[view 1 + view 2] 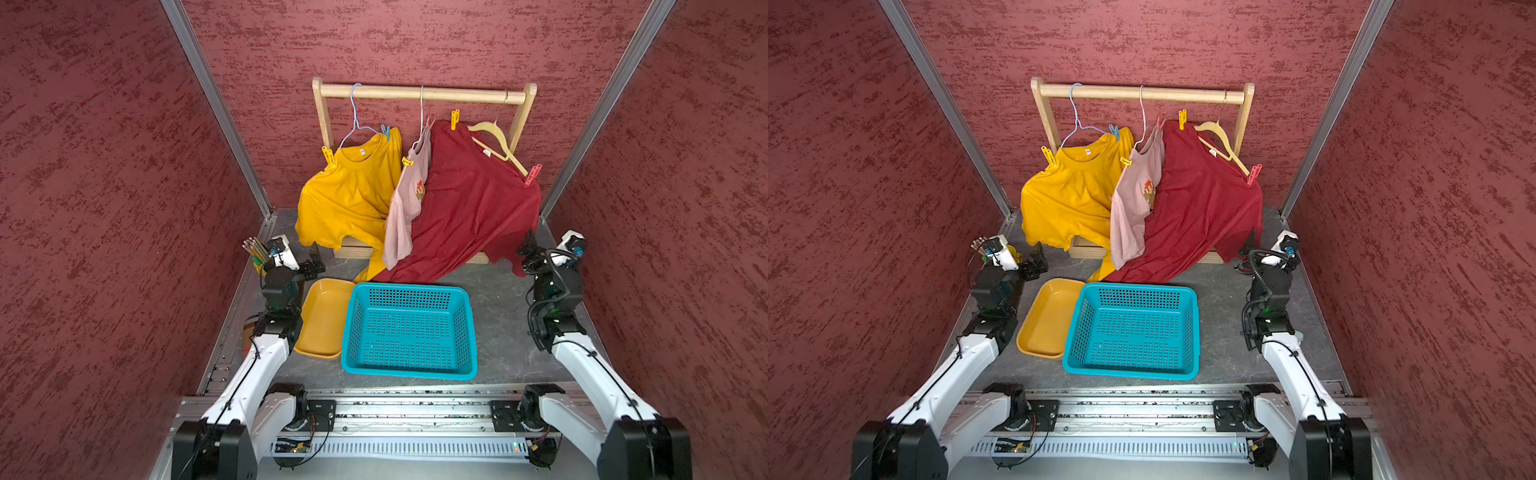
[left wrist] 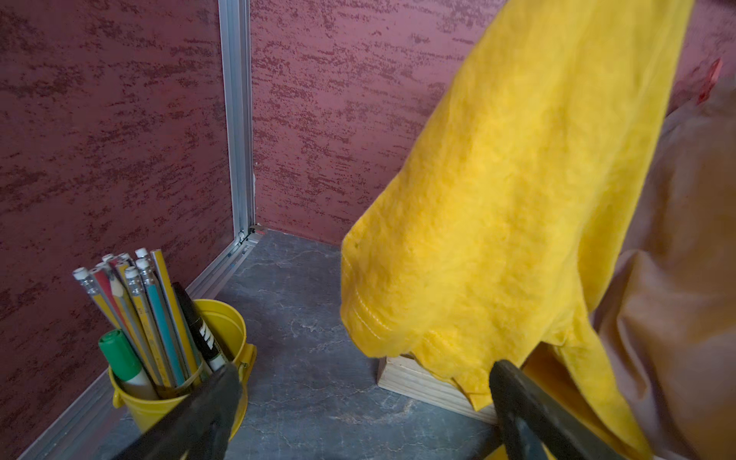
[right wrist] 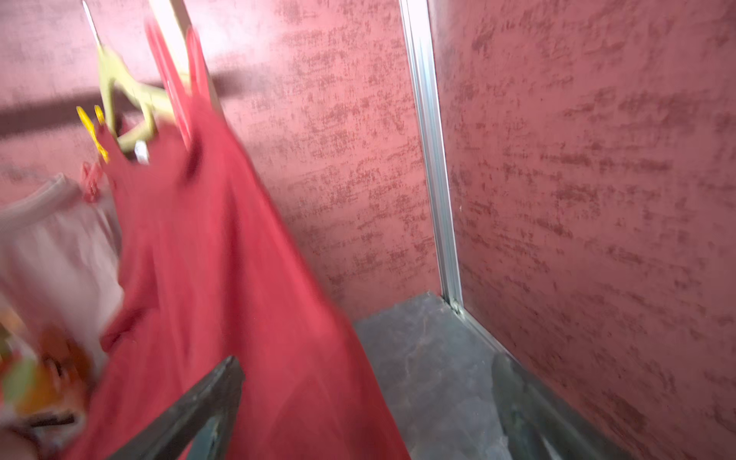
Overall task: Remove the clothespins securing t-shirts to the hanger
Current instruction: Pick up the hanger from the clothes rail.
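While I am moving my left claw (image 1: 315,266) high over the left side of the table (image 1: 498,299), its jaws are standing wide apart and gripping nothing. A yellow cup (image 2: 223,330) of pencils (image 2: 139,310) is standing below it, against the left wall. Just ahead of that claw, a sleeve of the yellow shirt (image 1: 349,195) is hanging over the wooden foot of the rack (image 1: 415,93). Nearer to me, a yellow tray (image 1: 324,320) is lying against a blue basket (image 1: 409,286).

At the back, three shirts are hanging from the rack's rail, each pinned at both shoulders. The yellow shirt is hanging on a blue wire hanger (image 1: 355,120), with a yellow peg (image 1: 327,156) on its leftward shoulder and a light blue peg (image 1: 385,133) on the other. The pink shirt (image 1: 401,216) is hanging almost edge-on between its neighbours, with a second yellow peg (image 1: 407,162) on its near shoulder and a pink peg (image 1: 428,123) on its far one. The red shirt (image 1: 469,208) is draping from a cream hanger (image 1: 496,141), with a third yellow peg (image 1: 455,118) up at its leftward shoulder and a second pink peg (image 1: 532,174) at the right one. Its hem is trailing onto the table behind the basket.

My right claw (image 1: 527,253) is moving fast at the right side, close by the red shirt's sleeve, jaws likewise spread and grasping nothing. Its wrist view is blurring, so I cannot tell whether cloth is brushing a finger.
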